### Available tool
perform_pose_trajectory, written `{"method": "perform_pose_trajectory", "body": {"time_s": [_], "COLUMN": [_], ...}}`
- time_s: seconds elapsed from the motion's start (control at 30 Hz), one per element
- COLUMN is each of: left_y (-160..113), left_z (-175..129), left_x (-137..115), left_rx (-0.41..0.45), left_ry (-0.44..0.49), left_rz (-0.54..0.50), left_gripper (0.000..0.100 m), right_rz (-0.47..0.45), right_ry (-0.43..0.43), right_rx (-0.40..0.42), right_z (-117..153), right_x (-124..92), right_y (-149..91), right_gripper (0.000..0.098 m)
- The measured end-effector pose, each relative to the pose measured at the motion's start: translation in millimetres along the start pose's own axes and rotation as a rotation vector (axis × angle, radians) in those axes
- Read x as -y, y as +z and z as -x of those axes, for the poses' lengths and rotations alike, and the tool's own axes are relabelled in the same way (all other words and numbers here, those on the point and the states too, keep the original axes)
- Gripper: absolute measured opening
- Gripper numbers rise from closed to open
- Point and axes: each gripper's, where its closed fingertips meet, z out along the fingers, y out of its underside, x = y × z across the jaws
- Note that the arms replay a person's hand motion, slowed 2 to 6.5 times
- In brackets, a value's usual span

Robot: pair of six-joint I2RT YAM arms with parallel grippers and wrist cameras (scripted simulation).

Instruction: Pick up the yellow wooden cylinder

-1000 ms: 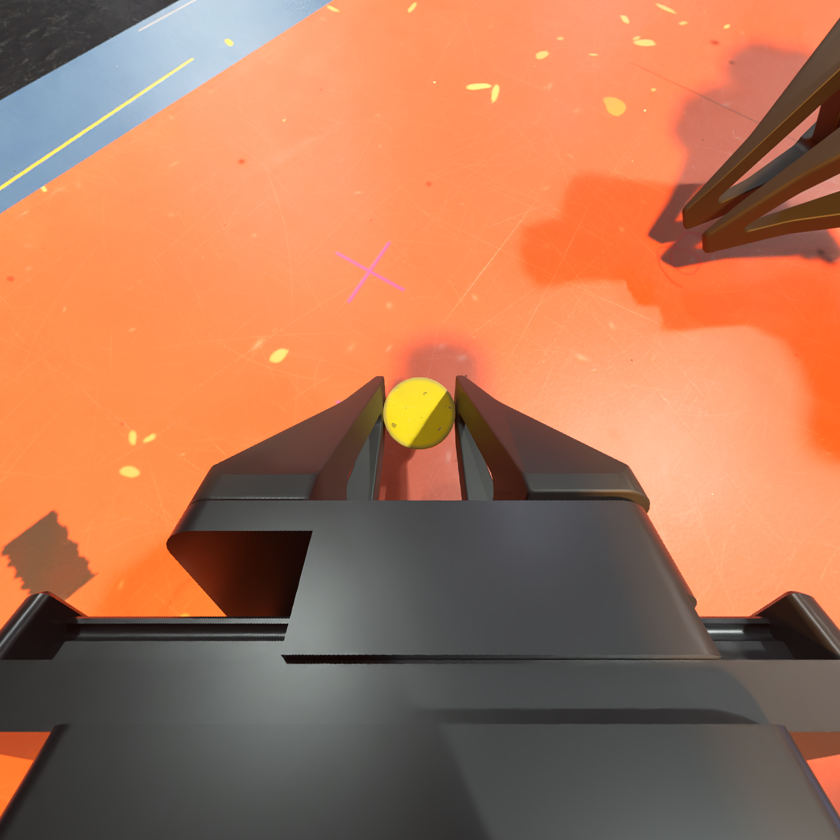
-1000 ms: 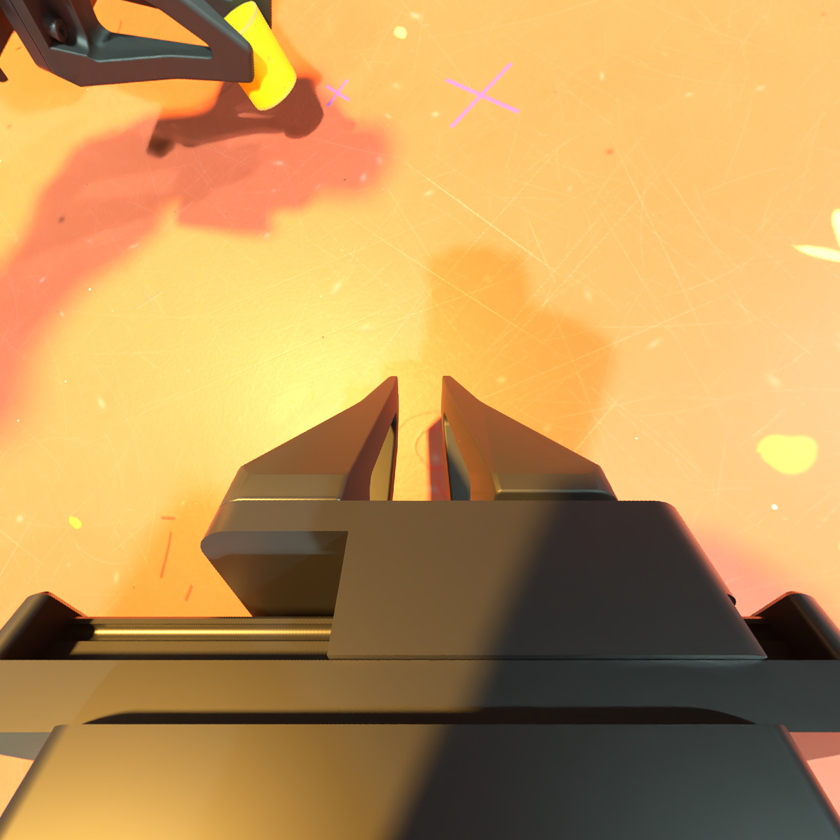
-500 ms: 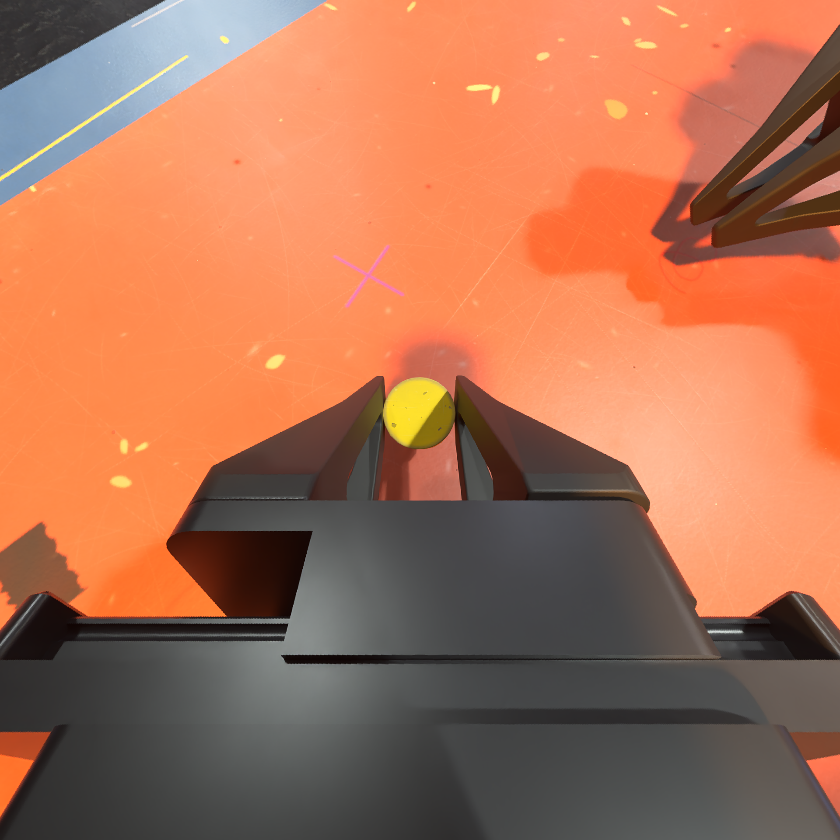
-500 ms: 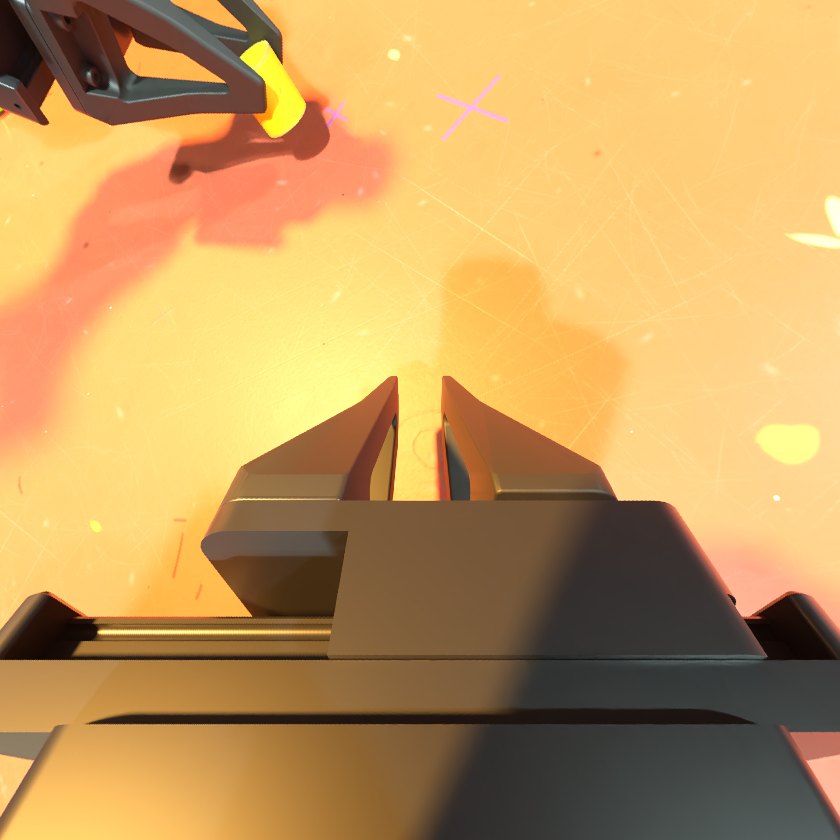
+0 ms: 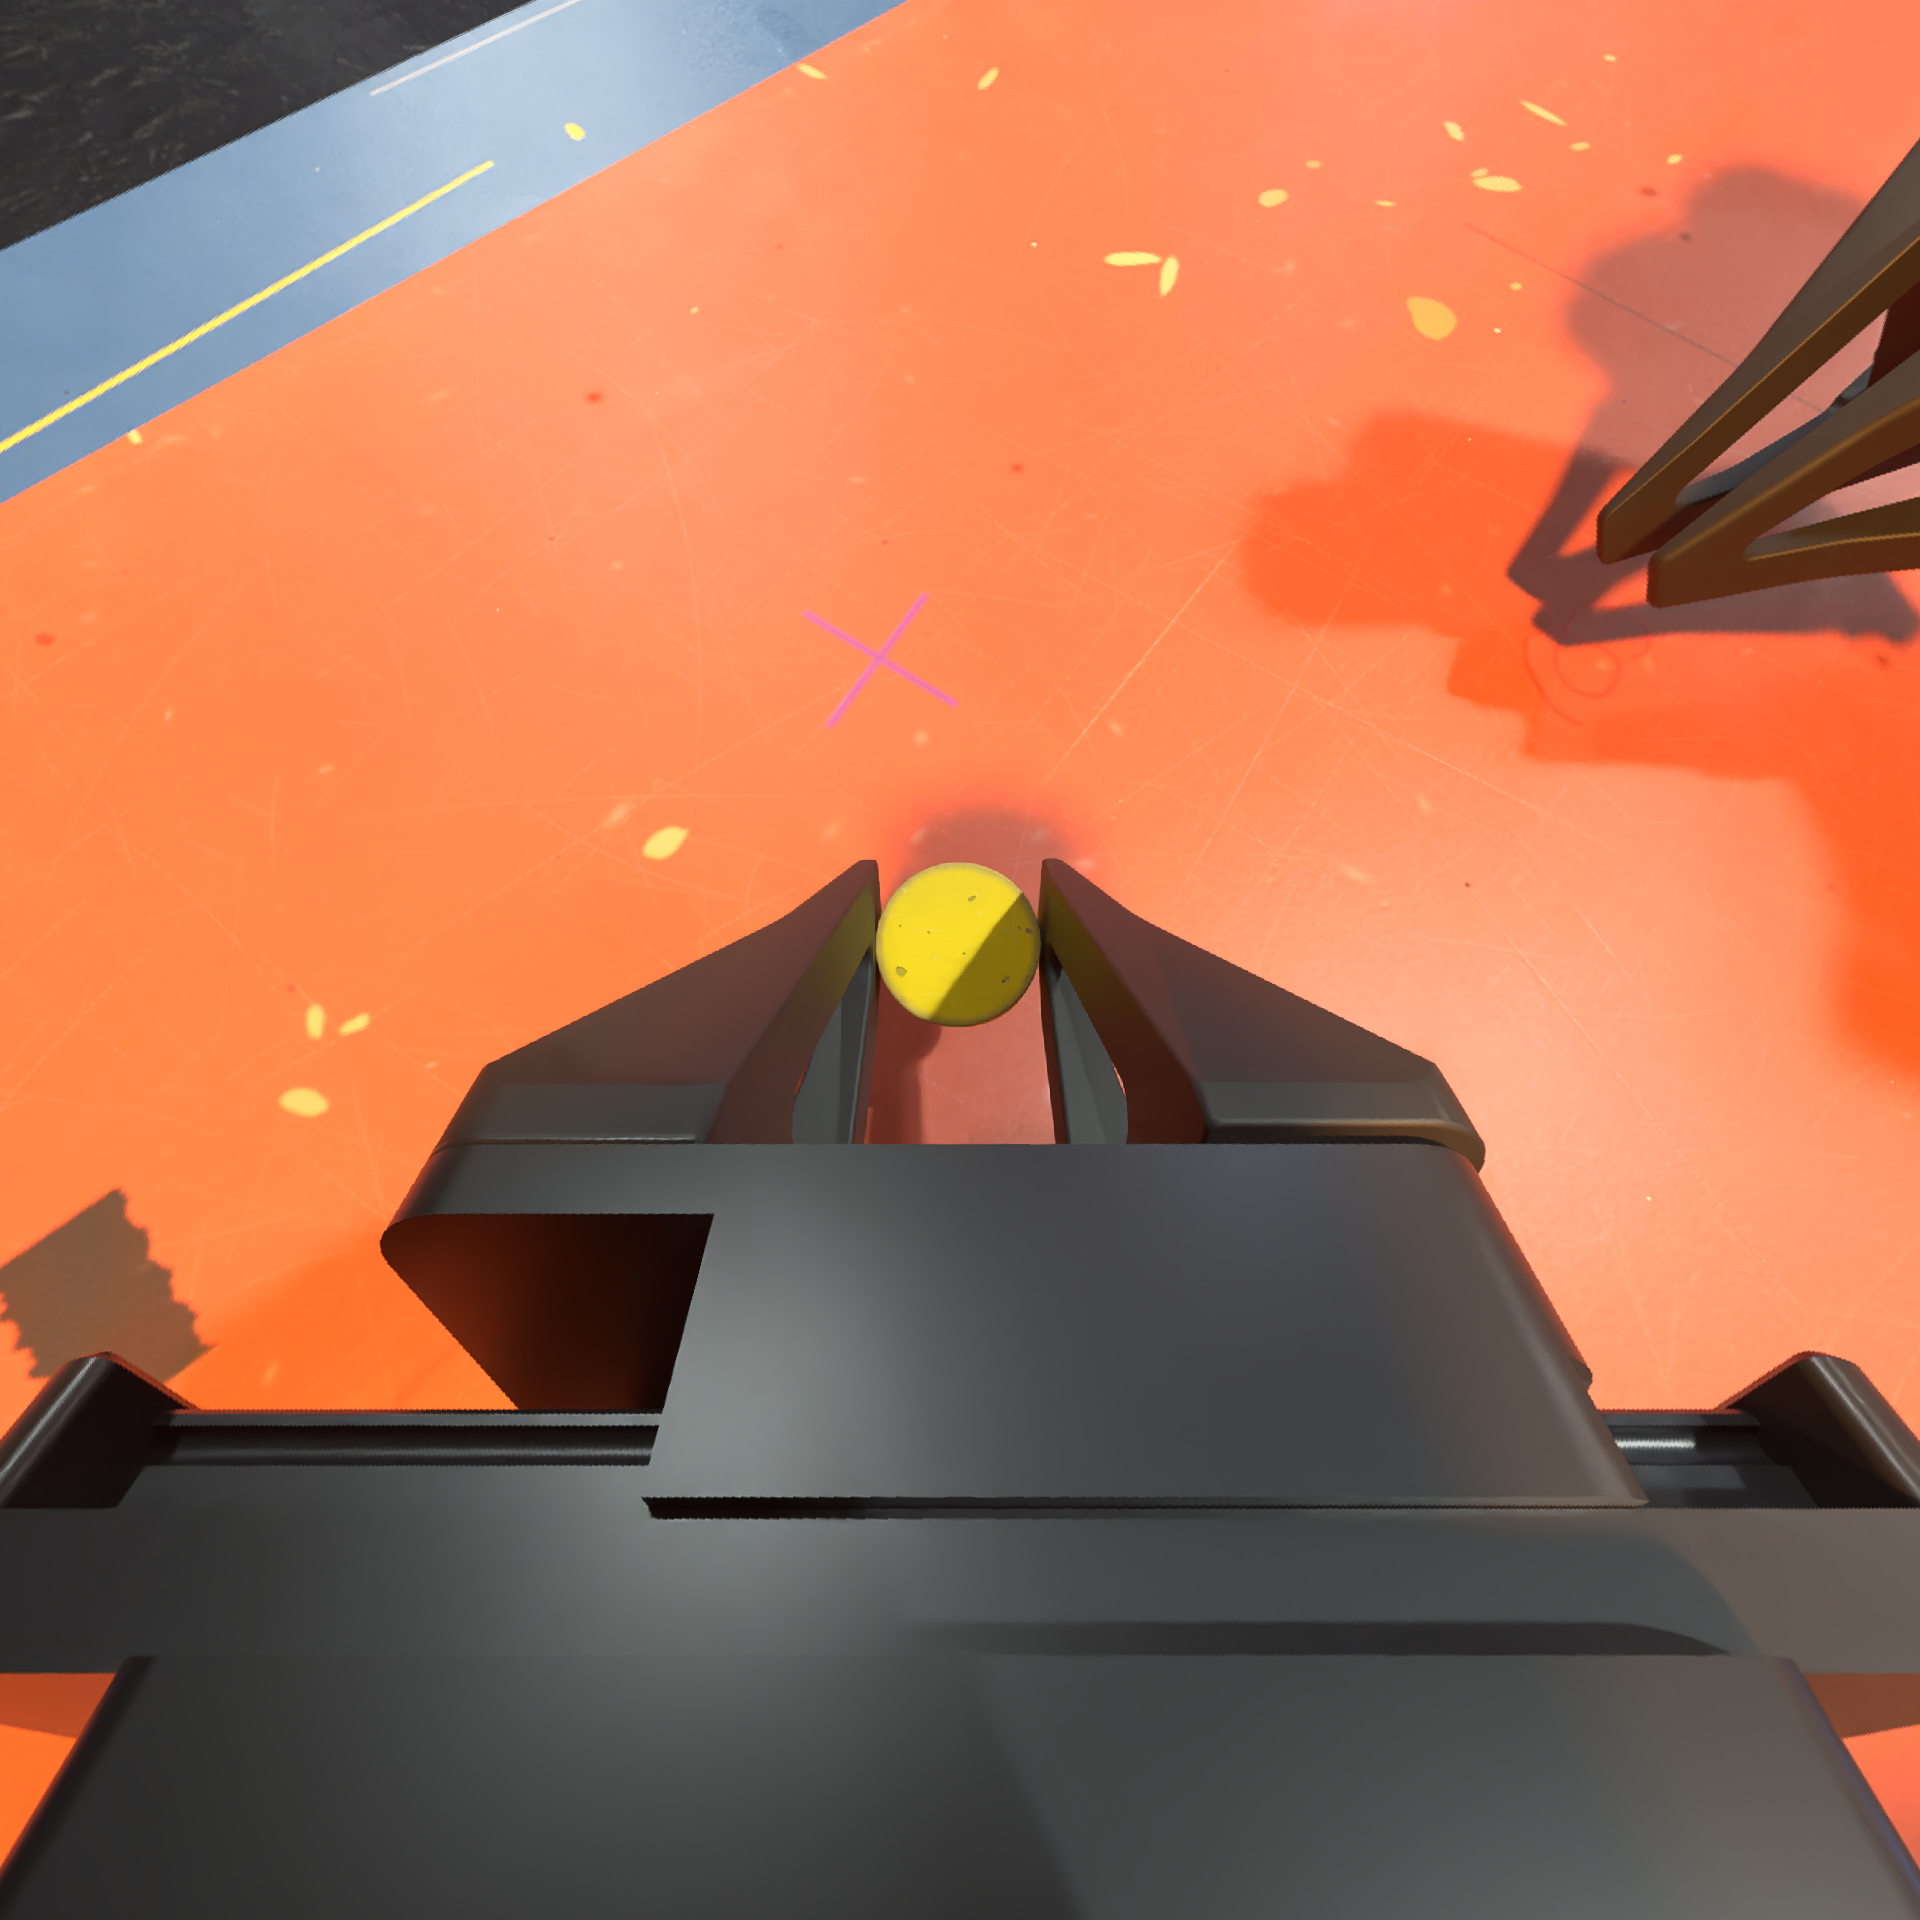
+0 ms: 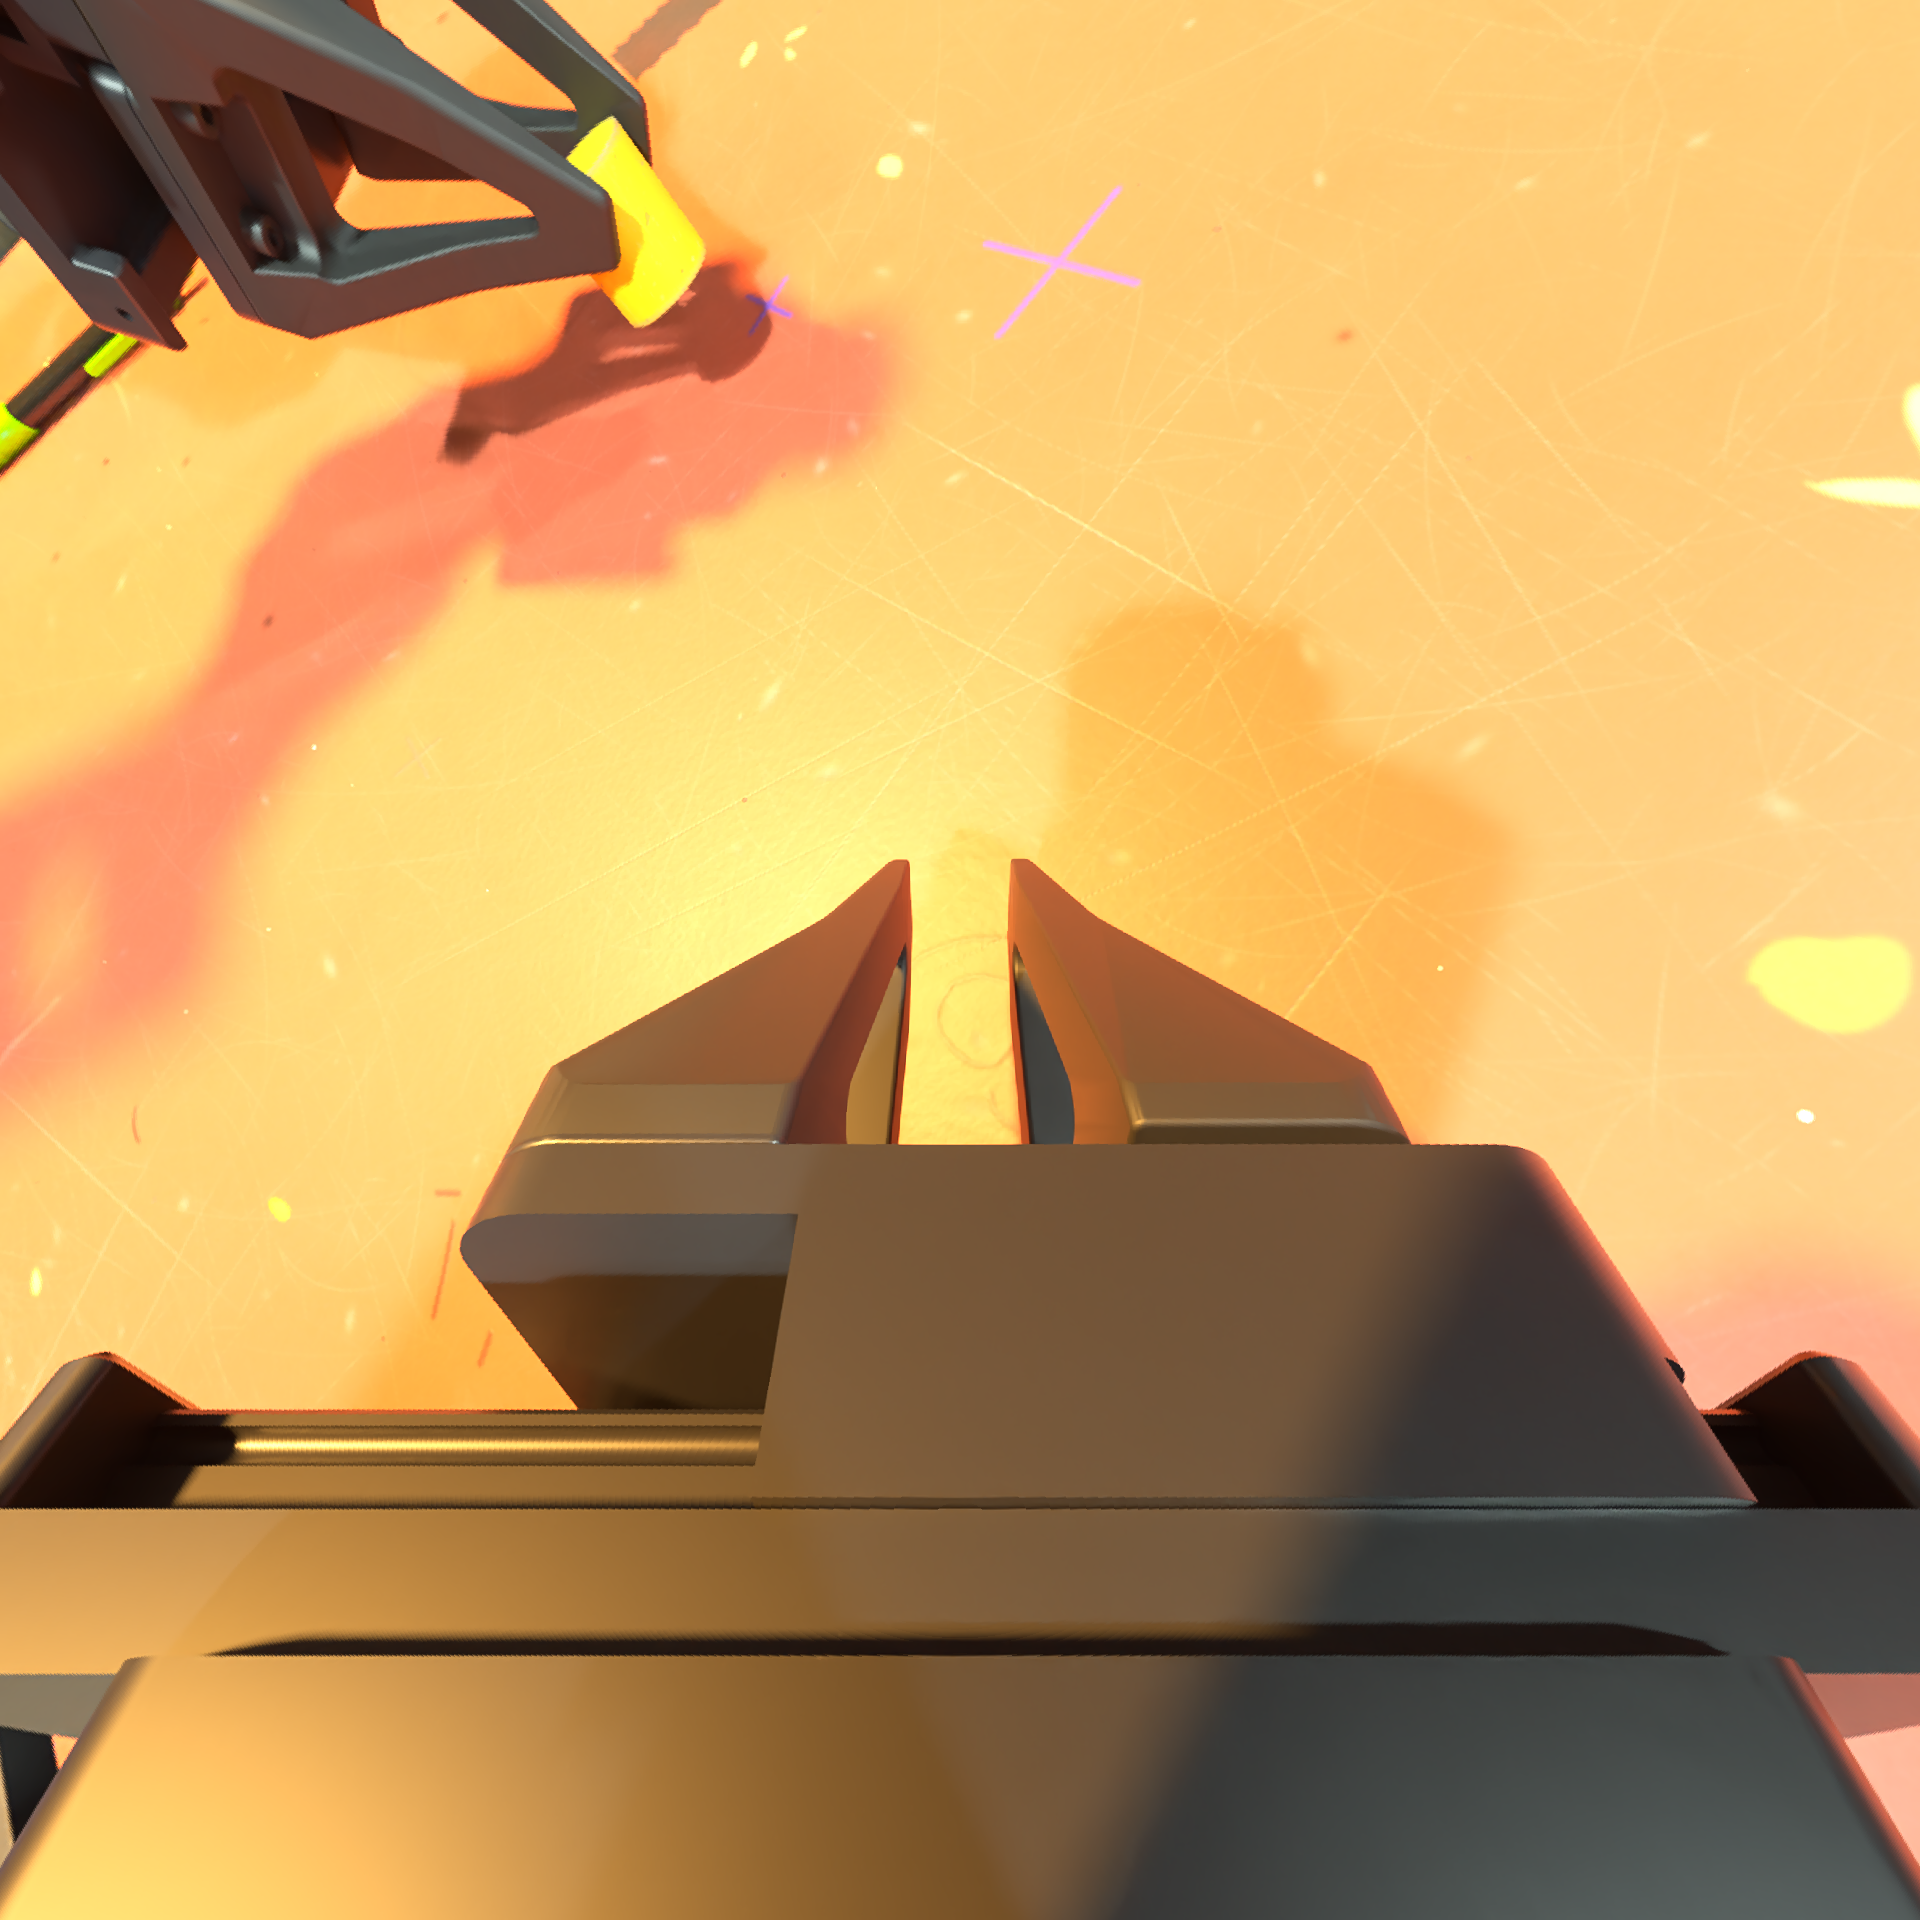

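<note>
The yellow wooden cylinder [image 5: 956,943] sits end-on between the fingertips of my left gripper [image 5: 958,865], which is shut on it. In the right wrist view the cylinder [image 6: 652,249] hangs in the left gripper [image 6: 623,185] at the top left, lifted off the orange table [image 6: 1351,520], with its shadow on the surface below. My right gripper [image 6: 958,868] is shut with only a narrow slit between its fingers and holds nothing. It hovers low over the table. It also shows at the right edge of the left wrist view [image 5: 1631,566].
A pink cross mark [image 5: 879,659] lies on the orange table [image 5: 520,623] just beyond the cylinder; it also shows in the right wrist view [image 6: 1058,260]. A blue strip [image 5: 208,239] and dark floor border the table at the far left.
The left gripper holds the cylinder at about the same height and shows more fully in the right wrist view. The grip is unchanged. The right gripper's fingers have not moved.
</note>
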Motion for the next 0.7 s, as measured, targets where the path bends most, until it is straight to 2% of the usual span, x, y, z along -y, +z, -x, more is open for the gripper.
{"method": "perform_pose_trajectory", "body": {"time_s": [0.3, 0.7], "left_y": [0.7, 0.1], "left_z": [5.0, 11.4], "left_x": [-4.3, -3.2], "left_rx": [0.001, -0.013], "left_ry": [-0.049, -0.118], "left_rz": [0.004, -0.008], "left_gripper": [0.026, 0.026], "right_rz": [-0.035, -0.173], "right_ry": [0.050, 0.074], "right_rx": [0.032, 0.077], "right_z": [-2.5, -1.0], "right_x": [5.4, 24.5], "right_y": [-3.6, -13.6], "right_gripper": [0.0156, 0.0144]}}
